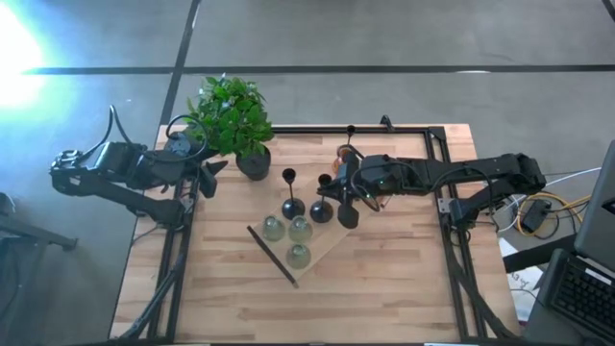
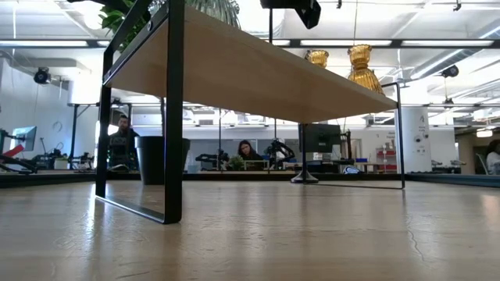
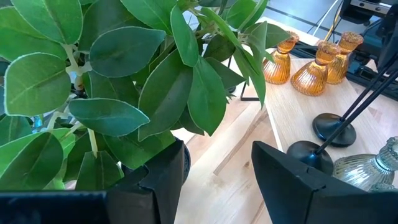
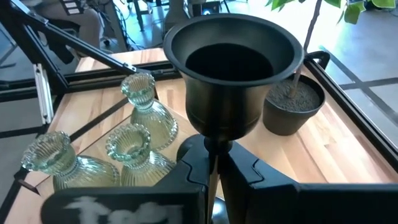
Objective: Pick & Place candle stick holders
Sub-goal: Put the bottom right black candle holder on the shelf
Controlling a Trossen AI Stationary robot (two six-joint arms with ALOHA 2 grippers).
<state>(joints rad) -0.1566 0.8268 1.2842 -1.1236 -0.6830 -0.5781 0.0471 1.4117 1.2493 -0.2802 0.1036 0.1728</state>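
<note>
Here right hand (image 4: 214, 163) hides black holder's (image 4: 231, 74) base.

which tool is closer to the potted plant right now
Left. The left tool sits just beside the potted plant; the right tool is farther off, shut on a black holder.

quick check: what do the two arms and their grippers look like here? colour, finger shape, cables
Both arms, the left arm and the right arm, are dark, near black, built of chunky jointed links. A black cable loops over the left arm near its wrist. The left gripper has two broad, flat, angular matte-black fingers. The right gripper has the same dark, faceted fingers. No markings are legible.
</note>
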